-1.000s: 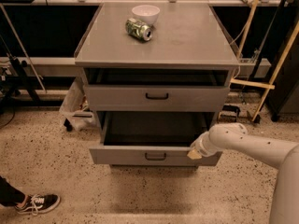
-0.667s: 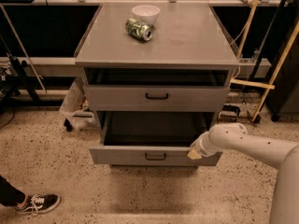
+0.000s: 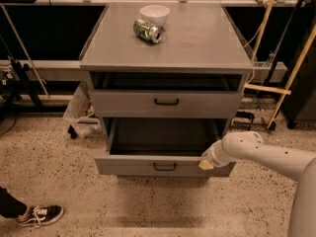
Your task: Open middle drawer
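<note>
The middle drawer (image 3: 148,166) is a wide, shallow grey drawer with a small black handle (image 3: 164,167) at its centre. It stands pulled well out of the grey cabinet (image 3: 197,48), and its dark inside shows with nothing in it. My gripper (image 3: 206,163) is at the right end of the drawer's front, against its top edge, with my white arm (image 3: 266,154) reaching in from the right. The drawer above it (image 3: 123,103) has its own black handle (image 3: 166,101) and a dark gap over it. The drawer below is hidden.
A white bowl (image 3: 154,14) and a green can (image 3: 147,30) on its side lie on the cabinet top. A person's black sneaker (image 3: 42,215) is on the speckled floor at lower left. A clear plastic bin sits left of the cabinet; wooden poles (image 3: 296,68) lean at right.
</note>
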`<state>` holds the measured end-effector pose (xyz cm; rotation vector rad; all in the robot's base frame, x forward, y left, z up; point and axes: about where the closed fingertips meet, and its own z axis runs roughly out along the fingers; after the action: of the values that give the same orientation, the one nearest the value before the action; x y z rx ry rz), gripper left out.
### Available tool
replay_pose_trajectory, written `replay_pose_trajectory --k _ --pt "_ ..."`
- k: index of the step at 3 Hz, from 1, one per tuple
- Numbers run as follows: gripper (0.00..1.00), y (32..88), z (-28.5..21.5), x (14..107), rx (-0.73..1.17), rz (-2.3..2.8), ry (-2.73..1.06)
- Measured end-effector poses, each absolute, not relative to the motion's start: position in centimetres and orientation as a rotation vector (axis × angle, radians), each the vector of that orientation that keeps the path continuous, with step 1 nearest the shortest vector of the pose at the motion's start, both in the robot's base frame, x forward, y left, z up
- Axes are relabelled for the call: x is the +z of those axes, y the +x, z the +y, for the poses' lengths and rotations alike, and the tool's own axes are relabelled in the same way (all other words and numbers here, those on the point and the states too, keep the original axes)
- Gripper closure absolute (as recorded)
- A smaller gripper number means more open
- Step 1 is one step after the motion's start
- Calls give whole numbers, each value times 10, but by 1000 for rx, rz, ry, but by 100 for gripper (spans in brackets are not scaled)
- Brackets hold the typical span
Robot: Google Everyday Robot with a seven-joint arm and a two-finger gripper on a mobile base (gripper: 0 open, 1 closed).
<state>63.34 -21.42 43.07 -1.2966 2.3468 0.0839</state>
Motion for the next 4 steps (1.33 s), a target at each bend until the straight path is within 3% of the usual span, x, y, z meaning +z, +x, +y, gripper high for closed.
replay_pose_trajectory --k 4 --pt "100 603 -220 427 99 2363 -1253"
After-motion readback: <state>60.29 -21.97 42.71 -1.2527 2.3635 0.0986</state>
